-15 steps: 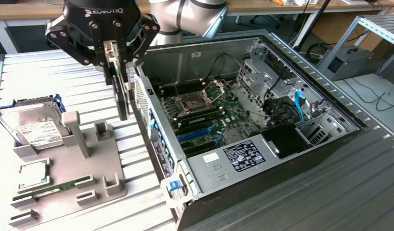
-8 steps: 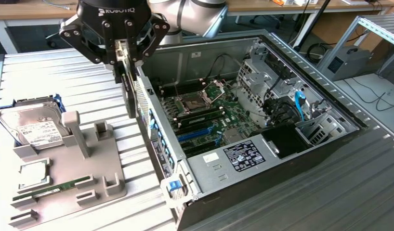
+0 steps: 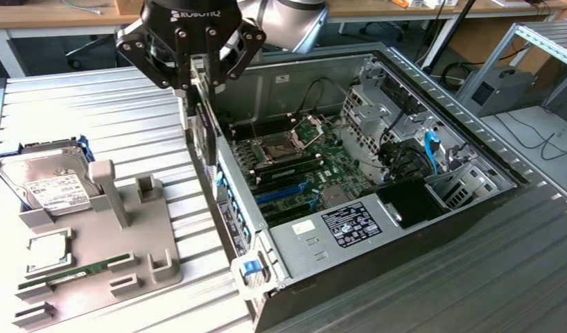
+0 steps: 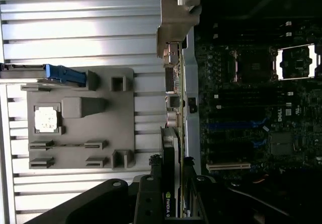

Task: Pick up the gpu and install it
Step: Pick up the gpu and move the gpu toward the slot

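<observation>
The end effector (image 3: pixel 198 78) hangs over the edge of the open computer case (image 3: pixel 394 239), clenched on the gpu (image 3: pixel 206 139), which it grips by the top edge. The card dangles edge-on and close to upright, right along the case wall on the exterior view's left. Its lower end reaches down to about the rim of that wall. From here I can't tell whether it touches the metal or just clears it.

In the wrist view the end effector (image 4: pixel 173 196) has its black fingers (image 4: pixel 150 199) pressed on either side of the gpu (image 4: pixel 170 153). The card's silver end bracket (image 4: pixel 177 20) sticks out at the far end, and the whole card lines up over the seam between the ribbed metal surface (image 4: pixel 90 27) and the motherboard (image 4: pixel 251 108). The card is not in a slot.

Inside the case the motherboard (image 3: pixel 302 173) lies flat, with an open processor socket (image 3: pixel 276 147) and blue slots (image 3: pixel 283 194) closer to the near end.

Well apart from the card, on the exterior view's left, a grey holder tray (image 3: pixel 126 243) sits on the surface (image 3: pixel 98 104). It carries a hard drive (image 3: pixel 48 184) with a white label, a square processor chip (image 3: pixel 48 251), and a long narrow memory stick (image 3: pixel 75 272) lying in its groove.
</observation>
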Controlling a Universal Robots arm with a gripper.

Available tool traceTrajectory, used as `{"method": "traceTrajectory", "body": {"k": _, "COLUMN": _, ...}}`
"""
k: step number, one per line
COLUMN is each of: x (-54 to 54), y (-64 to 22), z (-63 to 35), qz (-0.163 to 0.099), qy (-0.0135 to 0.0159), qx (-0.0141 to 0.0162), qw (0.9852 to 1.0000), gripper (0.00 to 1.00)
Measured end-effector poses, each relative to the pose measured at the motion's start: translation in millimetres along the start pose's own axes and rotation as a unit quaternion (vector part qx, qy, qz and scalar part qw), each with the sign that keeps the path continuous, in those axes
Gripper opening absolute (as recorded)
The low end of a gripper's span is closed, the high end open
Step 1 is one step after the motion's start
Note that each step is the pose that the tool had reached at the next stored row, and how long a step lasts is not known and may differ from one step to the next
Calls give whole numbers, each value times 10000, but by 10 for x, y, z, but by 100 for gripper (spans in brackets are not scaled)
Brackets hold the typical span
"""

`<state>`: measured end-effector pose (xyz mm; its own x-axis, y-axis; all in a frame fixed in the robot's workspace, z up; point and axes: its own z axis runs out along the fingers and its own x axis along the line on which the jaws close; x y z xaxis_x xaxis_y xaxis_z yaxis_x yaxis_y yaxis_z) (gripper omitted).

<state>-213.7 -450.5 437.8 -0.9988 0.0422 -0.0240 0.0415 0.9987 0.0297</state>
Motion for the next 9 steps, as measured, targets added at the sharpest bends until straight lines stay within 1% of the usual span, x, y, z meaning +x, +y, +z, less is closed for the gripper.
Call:
{"method": "traceTrajectory", "body": {"k": 1, "x": -30, "y": 1, "z": 1, "qz": 0, "qy": 0, "qx": 0, "qw": 10000, "gripper": 27}}
{"method": "traceTrajectory", "body": {"k": 2, "x": -95, "y": 4, "z": 2, "qz": 0, "qy": 0, "qx": 0, "qw": 10000, "gripper": 27}}
{"method": "traceTrajectory", "body": {"k": 3, "x": -134, "y": 6, "z": 3, "qz": 1, "qy": 0, "qx": 0, "qw": 10000, "gripper": 27}}
{"method": "traceTrajectory", "body": {"k": 9, "x": -297, "y": 14, "z": 7, "qz": 1, "qy": 0, "qx": 0, "qw": 10000, "gripper": 27}}
